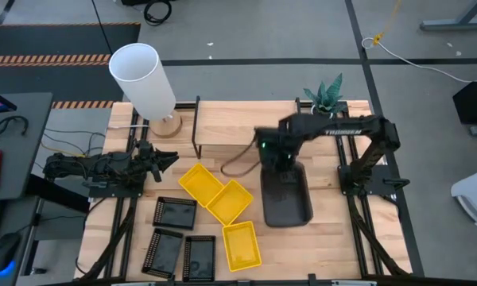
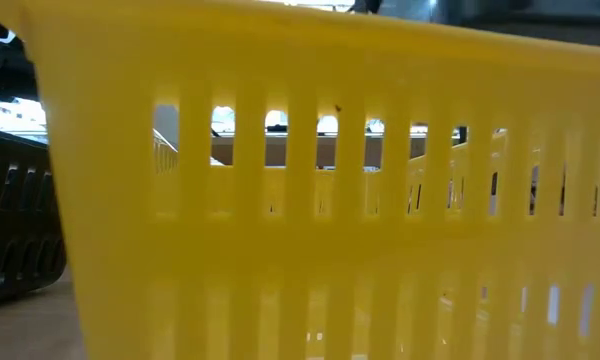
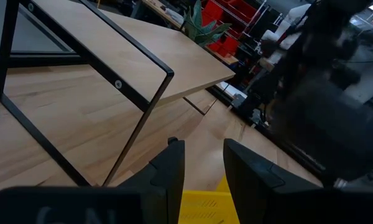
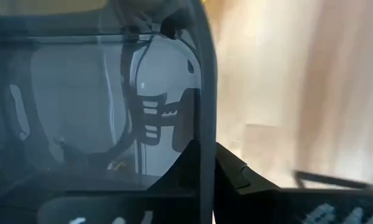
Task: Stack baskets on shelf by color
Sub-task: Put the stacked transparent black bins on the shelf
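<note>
A smoky-grey basket [image 1: 287, 199] lies right of the table's middle, its long side running near to far. My right gripper [image 1: 280, 164] is at its far short end, shut on the rim. Three yellow baskets [image 1: 200, 182] [image 1: 229, 202] [image 1: 241, 245] lie at the middle, and three black slotted baskets [image 1: 176, 212] [image 1: 163, 253] [image 1: 199, 258] at the near left. The shelf [image 1: 246, 119] stands at the far middle. My left gripper [image 1: 165, 161] is open and empty at the left, pointing toward the shelf; the left wrist view [image 3: 204, 168] shows its fingers apart. My right gripper holds the grey basket's far short wall at its rim [image 4: 202, 93]. The wall runs between the two fingers [image 4: 239, 174], one inside the basket and one outside. The fingers come from above, pointing down. Whether the basket is clear of the table, I cannot tell.
A white lamp [image 1: 147, 79] on a wooden base stands at the far left beside the shelf. A potted plant [image 1: 326, 95] stands at the far right corner. In the low view a yellow basket [image 2: 300, 200] fills the picture, with a black one [image 2: 10, 230] at its left.
</note>
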Controlling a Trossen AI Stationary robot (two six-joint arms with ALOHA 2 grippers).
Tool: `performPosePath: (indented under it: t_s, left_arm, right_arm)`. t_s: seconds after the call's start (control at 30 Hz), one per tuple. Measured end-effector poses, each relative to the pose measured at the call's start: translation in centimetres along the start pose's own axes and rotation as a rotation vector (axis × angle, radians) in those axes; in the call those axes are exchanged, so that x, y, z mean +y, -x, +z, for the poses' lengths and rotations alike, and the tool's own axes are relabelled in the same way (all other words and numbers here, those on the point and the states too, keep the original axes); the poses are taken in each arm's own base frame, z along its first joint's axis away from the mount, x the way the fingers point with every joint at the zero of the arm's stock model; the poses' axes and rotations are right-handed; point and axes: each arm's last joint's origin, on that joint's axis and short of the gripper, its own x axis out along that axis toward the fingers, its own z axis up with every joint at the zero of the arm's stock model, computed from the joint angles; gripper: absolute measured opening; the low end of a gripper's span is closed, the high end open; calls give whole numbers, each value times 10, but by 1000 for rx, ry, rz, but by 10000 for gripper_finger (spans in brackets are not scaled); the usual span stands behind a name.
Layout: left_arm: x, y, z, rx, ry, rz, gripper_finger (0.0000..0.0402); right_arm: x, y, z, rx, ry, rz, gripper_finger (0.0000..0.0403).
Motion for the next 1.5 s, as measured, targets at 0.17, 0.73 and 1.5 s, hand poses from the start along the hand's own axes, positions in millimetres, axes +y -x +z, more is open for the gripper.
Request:
performPosePath:
  t_s: [0.17, 0.73, 1.5]
  left_arm:
    - [0, 0, 0, 0, 0, 0, 117]
    - [0, 0, 0, 0, 0, 0, 117]
    - [0, 0, 0, 0, 0, 0, 117]
  right_arm:
    - [-14, 41, 0, -72, -34, -16, 13]
    - [-92, 88, -30, -136, -74, -106, 13]
    - [-180, 118, -68, -293, -104, -291, 14]
